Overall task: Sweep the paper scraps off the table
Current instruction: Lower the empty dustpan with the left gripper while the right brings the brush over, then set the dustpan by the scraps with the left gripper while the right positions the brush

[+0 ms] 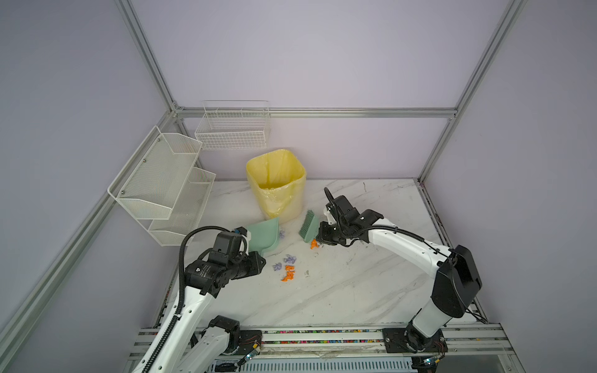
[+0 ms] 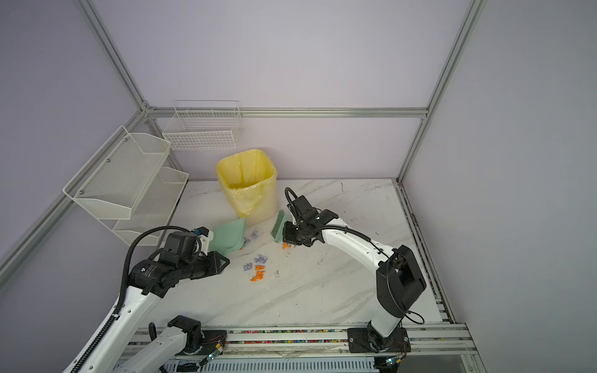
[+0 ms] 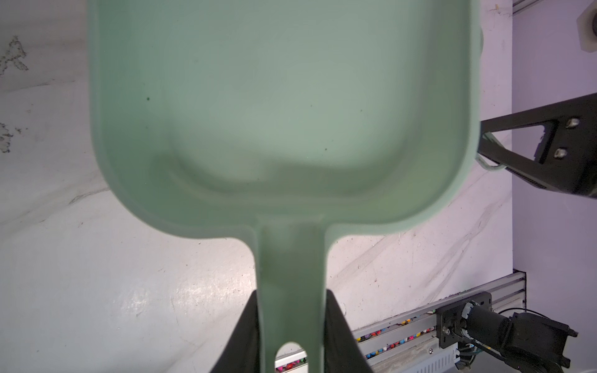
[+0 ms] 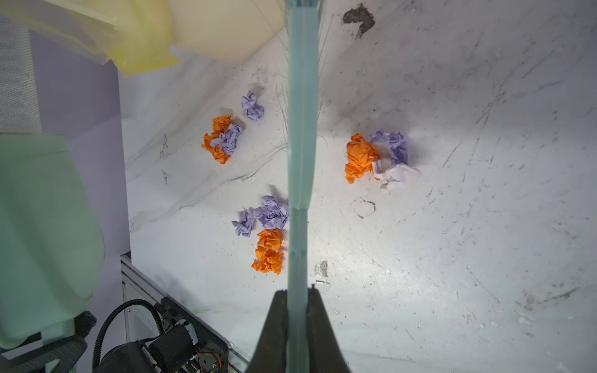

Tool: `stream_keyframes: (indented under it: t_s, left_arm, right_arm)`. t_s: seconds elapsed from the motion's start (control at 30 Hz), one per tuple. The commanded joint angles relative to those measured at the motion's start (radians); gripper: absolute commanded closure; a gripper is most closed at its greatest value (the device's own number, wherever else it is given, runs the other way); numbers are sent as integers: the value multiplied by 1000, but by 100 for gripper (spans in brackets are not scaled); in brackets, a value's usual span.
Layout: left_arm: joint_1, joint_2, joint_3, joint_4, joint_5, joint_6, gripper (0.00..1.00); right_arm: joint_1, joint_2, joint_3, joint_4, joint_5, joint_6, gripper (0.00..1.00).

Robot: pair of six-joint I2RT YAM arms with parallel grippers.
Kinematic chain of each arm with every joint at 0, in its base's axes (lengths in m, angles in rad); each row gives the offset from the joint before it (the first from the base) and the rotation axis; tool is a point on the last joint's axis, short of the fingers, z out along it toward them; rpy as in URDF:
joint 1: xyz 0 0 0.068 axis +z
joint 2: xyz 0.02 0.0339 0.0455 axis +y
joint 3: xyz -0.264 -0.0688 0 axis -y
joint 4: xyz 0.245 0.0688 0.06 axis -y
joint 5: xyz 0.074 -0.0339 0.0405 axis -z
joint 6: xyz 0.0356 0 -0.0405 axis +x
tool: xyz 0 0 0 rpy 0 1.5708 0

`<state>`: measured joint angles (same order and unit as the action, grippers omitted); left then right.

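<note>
Bag-lined bin [image 1: 292,206]; paper scraps [image 1: 288,272] on table [image 1: 355,290]

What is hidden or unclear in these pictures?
- The dustpan lip: left wrist view, cut off by the picture's edge.
- The dustpan handle: both top views, hidden behind the left arm.
- The brush bristles: right wrist view, brush seen edge-on, blurred, its end cut off.
- The scraps under the right gripper: both top views, only an orange one shows; the gripper covers the rest.

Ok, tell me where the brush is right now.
In both top views the brush sits in the right jaws, just in front of the yellow bin, right of the dustpan.
</note>
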<state>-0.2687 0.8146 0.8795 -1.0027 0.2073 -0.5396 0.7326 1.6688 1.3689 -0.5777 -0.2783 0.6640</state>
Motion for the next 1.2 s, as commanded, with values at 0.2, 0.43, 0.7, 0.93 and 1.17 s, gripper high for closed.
stream_keyframes:
  t_s: [0.2,0.43,0.7,0.93,1.17]
  left_arm:
    - [-52,43,-4,13,-67,-33,91]
    - [-156,86,18,29,-135,-59,91]
    - [-318,153,41,64,-210,-116,91]
    - [-457,263,84,129,-238,-156,91]
    - [-563,413,154,204,-239,-165,91]
  right_arm:
    - [7,57,61,-123,52,-44,100]
    - [5,47,20,-138,40,-55,100]
    - [-26,-21,-36,-197,118,-65,100]
    - [-116,-149,-159,-240,108,-93,100]
    - [-210,-289,-207,-304,89,-129,100]
